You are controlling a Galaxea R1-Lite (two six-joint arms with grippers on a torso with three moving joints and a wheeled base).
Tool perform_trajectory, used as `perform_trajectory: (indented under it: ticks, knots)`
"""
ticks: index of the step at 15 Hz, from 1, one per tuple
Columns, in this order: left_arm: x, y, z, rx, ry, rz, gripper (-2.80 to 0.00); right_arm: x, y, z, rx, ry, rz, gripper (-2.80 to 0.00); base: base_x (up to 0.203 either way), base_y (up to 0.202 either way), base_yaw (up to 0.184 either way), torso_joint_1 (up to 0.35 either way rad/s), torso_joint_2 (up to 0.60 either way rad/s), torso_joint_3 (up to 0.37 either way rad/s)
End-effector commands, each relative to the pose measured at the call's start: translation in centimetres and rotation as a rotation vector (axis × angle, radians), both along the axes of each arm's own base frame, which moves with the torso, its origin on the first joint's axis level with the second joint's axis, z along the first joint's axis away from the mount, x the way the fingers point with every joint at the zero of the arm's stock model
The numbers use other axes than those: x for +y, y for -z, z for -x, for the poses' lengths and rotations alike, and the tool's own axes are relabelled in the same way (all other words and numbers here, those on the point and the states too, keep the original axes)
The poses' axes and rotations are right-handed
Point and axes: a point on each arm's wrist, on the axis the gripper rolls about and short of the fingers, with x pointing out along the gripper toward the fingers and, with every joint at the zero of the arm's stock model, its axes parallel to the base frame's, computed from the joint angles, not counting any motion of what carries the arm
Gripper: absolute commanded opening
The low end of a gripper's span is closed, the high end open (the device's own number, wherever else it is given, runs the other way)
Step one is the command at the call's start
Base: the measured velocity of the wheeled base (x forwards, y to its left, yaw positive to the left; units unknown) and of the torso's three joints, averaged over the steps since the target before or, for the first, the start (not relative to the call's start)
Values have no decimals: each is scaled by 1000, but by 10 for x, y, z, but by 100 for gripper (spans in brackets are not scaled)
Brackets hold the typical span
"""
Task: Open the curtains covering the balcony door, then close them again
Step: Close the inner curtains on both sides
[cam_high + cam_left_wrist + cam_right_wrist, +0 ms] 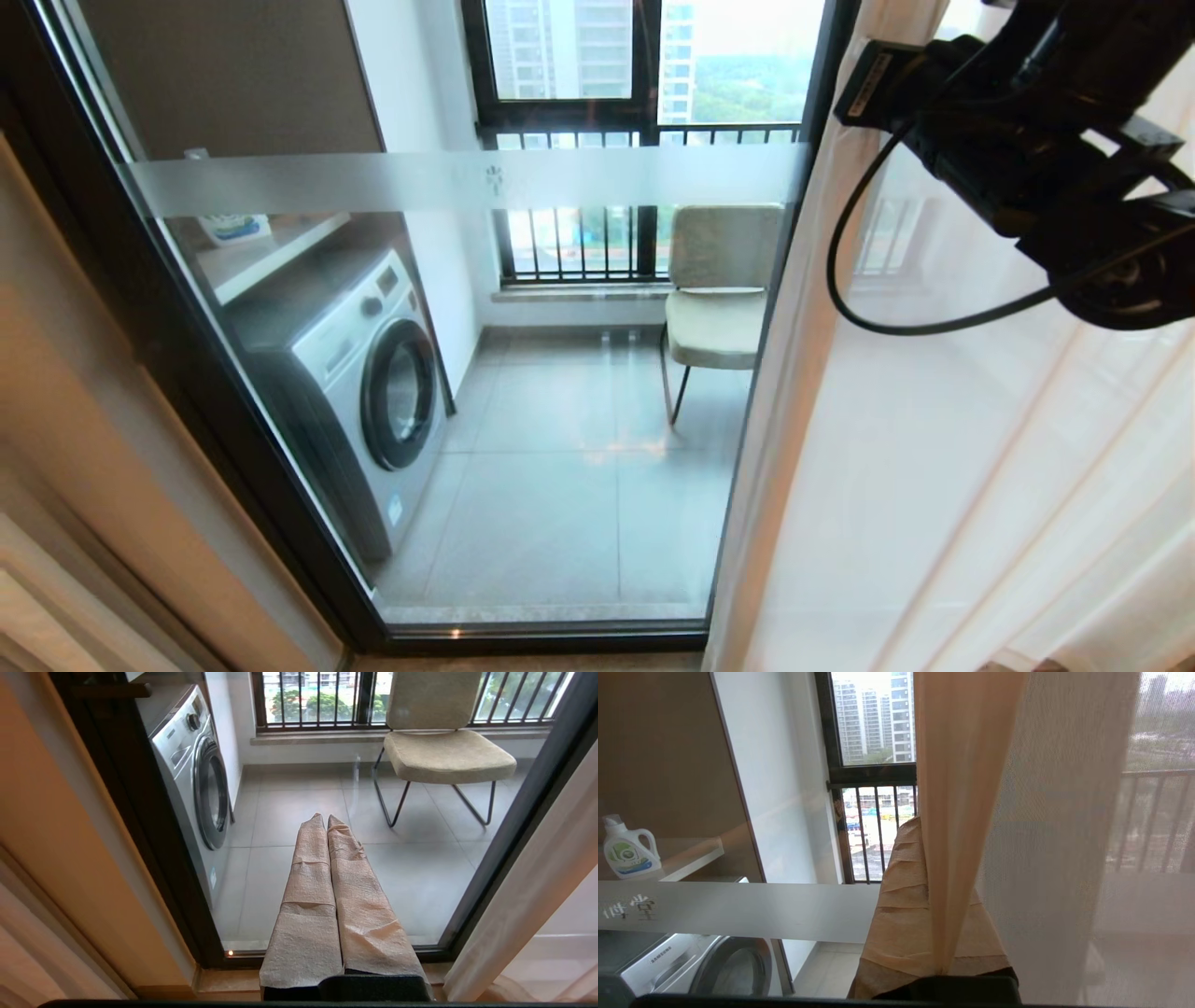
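1. Head view: thin white see-through curtains hang right of the black-framed clear-glass balcony door; right arm raised against them
2. Left wrist view: paper-wrapped left gripper pressed closed, empty, parked
3. Right wrist view: right gripper pinches the cream hemmed edge; cloth looks light, limp, slippery; hold the thicker hem

The right arm, black with a looping black cable, is raised high at the upper right of the head view, reaching forward; its gripper is not seen there; in the right wrist view the right gripper shows fingers wrapped in tan crinkled tape, pressed together on a fold of cloth that runs up between them. The left gripper shows only in the left wrist view; its two tape-wrapped fingers lie side by side, touching, holding nothing, pointing forward, about level.
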Motion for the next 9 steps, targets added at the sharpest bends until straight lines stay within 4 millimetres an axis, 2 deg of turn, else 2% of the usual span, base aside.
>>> perform_trajectory:
  ticks: [1, 9]
  knots:
    - [0, 0, 0, -1, 1, 2, -280, 2, 4, -4, 9, 1, 3, -280, 0, 193, 2, 4, 2, 2]
    - [0, 0, 0, -1, 1, 0, -280, 5, 7, -4, 13, -6, 5, -280, 0, 190, 1, 2, 4, 1]
